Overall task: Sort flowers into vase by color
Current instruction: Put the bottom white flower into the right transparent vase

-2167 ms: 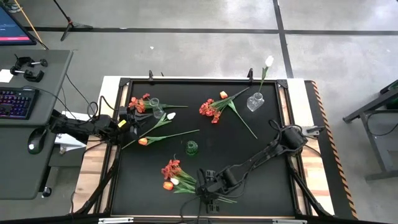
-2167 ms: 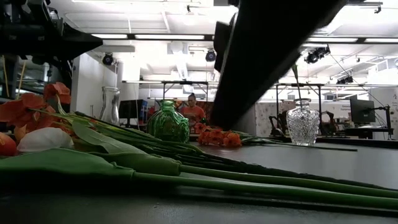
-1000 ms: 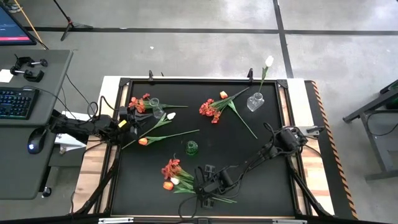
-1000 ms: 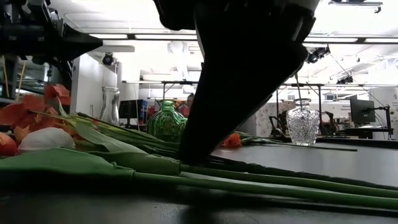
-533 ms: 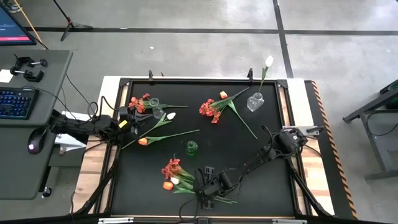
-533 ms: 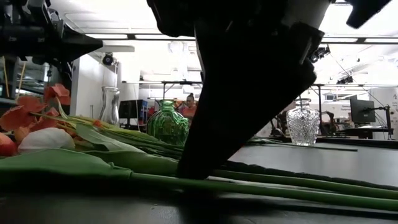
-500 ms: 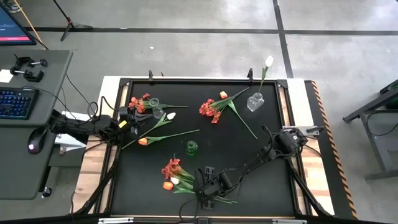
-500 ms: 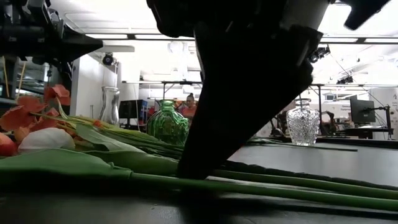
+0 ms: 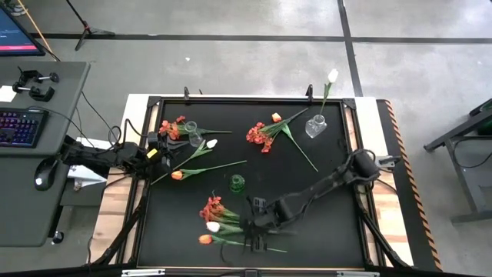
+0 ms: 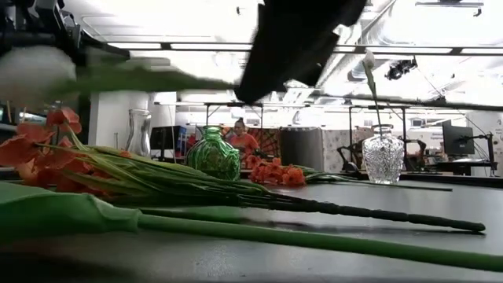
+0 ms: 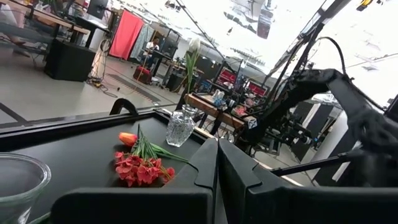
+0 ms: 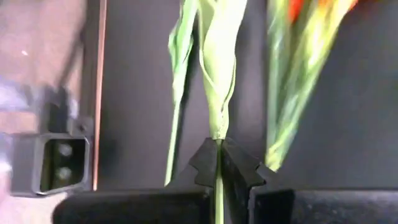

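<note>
My right tool (image 12: 219, 163) has just clamped the white tulip's thin green stem (image 12: 218, 112), lifting it off the black surface (image 9: 307, 208); left tool (image 11: 217, 186) together, idle. Vase next.

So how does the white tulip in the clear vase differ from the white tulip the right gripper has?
The white tulip in the clear vase stands with its stem in the clear vase at the mat's far right; the gripped white tulip is near the front edge, its stem pinched in the right gripper. The vase tulip is free of any gripper; the gripped one is lifted off the mat in the low view. Both have white heads and green stems.
</note>
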Available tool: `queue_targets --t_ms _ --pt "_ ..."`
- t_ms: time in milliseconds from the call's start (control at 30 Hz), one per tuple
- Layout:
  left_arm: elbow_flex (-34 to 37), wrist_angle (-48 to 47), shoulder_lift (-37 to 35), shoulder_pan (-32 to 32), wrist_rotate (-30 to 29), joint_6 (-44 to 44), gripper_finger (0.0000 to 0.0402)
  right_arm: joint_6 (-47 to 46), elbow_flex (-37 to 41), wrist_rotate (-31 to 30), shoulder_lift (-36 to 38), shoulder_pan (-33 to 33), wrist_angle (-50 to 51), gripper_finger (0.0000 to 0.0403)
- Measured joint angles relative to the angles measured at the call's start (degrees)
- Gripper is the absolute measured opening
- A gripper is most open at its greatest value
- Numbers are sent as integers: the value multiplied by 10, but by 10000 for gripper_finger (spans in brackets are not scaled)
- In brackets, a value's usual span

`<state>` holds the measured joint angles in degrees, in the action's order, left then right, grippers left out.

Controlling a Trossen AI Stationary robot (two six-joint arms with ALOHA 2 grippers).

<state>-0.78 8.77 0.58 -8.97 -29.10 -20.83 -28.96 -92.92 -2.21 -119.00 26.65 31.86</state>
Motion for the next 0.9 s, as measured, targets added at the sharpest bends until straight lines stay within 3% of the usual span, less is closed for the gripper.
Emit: queue_targets --t_ms 200,433,567,700,800,900 --pt "0 0 0 0 0 0 0 40 0 88 80 -42 34 1" --pt "0 -2 0 0 0 0 0 29 36 13 201 -81 193 0" --pt "0 -2 0 0 0 0 0 -62 182 6 327 -99 134 0" --pt "0 -2 0 0 0 0 0 -180 360 -45 472 -100 20 0" --pt "0 -2 0 0 0 0 0 -237 481 -126 568 -105 -82 0" --pt "0 -2 0 0 0 0 0 -231 579 -229 653 -133 -211 0"
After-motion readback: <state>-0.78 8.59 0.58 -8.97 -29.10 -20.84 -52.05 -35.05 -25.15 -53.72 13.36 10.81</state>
